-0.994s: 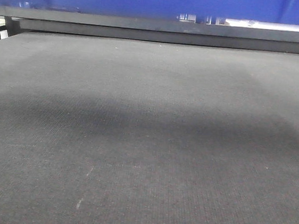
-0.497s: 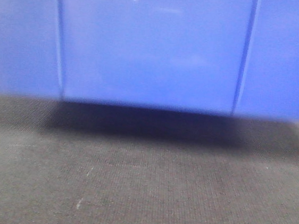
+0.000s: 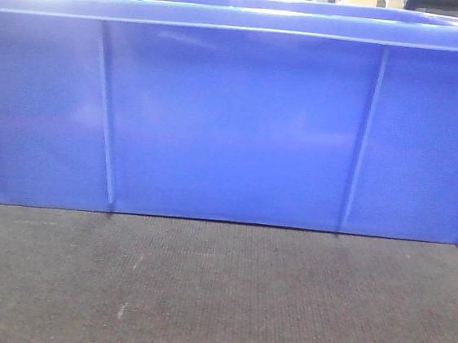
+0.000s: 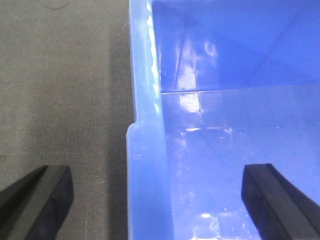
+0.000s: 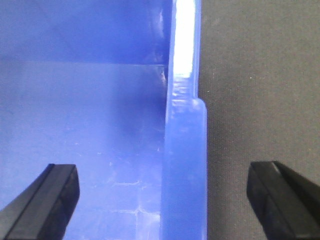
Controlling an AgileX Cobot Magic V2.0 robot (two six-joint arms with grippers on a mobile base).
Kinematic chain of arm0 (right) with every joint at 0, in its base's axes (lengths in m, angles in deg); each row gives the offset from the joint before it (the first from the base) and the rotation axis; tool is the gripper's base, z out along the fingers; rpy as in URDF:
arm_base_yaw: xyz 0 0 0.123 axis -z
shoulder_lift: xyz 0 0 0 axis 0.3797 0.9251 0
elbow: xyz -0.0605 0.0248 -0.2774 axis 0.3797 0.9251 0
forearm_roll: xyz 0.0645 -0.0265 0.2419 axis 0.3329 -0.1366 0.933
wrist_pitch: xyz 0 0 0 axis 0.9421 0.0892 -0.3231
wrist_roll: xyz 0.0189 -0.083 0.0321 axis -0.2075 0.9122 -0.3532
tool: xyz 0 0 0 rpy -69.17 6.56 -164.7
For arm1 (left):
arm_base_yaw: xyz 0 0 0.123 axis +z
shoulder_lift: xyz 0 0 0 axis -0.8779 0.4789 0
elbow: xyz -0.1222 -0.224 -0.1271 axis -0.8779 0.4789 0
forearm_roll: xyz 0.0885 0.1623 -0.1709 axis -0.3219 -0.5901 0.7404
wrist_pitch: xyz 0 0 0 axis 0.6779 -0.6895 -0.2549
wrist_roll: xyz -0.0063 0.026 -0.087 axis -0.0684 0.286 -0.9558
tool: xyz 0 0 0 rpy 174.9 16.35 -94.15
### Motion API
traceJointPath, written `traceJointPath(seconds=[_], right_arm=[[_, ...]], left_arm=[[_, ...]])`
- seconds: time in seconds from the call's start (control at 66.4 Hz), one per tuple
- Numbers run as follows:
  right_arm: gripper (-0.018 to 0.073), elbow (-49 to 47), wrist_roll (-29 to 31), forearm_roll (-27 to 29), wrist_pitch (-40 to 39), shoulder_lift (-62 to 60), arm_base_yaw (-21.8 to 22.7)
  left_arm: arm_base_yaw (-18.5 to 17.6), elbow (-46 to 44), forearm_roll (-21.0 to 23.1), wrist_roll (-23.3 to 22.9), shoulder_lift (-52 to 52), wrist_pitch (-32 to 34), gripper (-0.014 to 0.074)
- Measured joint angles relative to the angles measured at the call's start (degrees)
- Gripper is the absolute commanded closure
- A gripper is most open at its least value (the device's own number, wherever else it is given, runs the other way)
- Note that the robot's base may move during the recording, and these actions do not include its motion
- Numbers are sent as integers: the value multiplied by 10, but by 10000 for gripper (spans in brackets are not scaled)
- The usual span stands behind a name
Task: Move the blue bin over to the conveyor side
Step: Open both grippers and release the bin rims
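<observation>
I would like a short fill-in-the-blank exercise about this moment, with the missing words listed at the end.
1. The blue bin rests on the dark woven ____.
2. The left hand is ____, one finger outside the bin's wall and one inside.
3. The right hand straddles the bin's thickened ____ without touching it.
4. In the wrist views the inside of the bin looks ____ of goods.

Missing words: conveyor; open; rim; empty

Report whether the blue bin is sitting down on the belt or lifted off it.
Down, as far as the front view shows: the blue bin has its bottom edge meeting the conveyor along its whole width, level and upright, with no gap visible beneath.
</observation>
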Motion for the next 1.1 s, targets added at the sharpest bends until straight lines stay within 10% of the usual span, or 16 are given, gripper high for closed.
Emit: traceJointPath(seconds=[0.271,0.512,0.693,1.099], right_arm=[[119,0,1,0,21,-76,0],[660,76,2,-11,21,-209,0],[632,215,2,-19,-24,-319,0],[632,628,50,-21,-241,-638,0]], left_arm=[[0,0,-1,2,-75,-31,8],[0,93,-2,3,-225,-9,356],[0,258,-4,4,-348,54,627],[0,574,-10,5,-617,202,613]])
